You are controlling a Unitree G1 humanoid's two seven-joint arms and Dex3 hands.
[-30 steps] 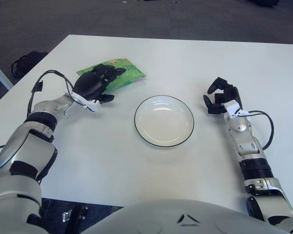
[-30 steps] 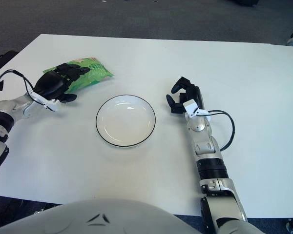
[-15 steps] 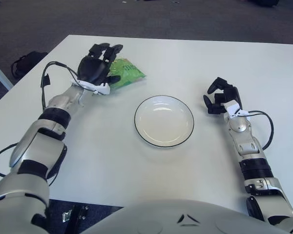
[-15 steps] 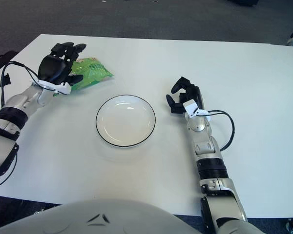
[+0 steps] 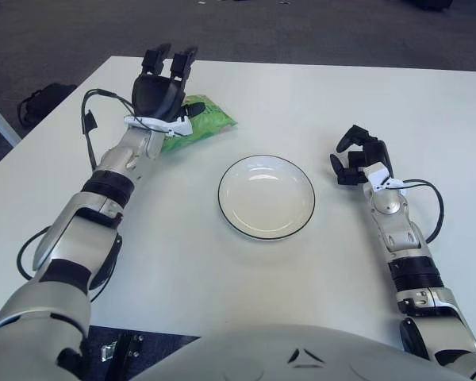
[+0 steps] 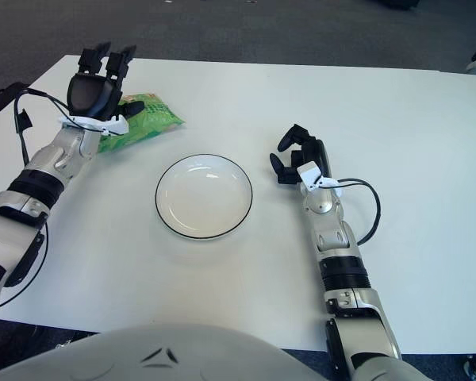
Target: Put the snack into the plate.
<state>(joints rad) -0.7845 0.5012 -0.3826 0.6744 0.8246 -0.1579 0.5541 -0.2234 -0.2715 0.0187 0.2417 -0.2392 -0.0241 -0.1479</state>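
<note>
A green snack bag (image 5: 202, 122) lies flat on the white table at the far left, also in the right eye view (image 6: 147, 119). A white plate with a dark rim (image 5: 232, 216) sits empty in the middle of the table. My left hand (image 5: 162, 86) is raised above the bag's left end, fingers spread upward and holding nothing; its palm hides part of the bag. My right hand (image 5: 359, 155) rests on the table right of the plate, fingers loosely curled and empty.
The white table (image 5: 301, 95) ends at its far edge against dark carpet. A black bag (image 5: 40, 101) lies on the floor beyond the table's left corner.
My left hand has lifted off the snack bag, moved toward the far side and spread its fingers upward. The bag stays flat on the table. The right arm has not moved.
</note>
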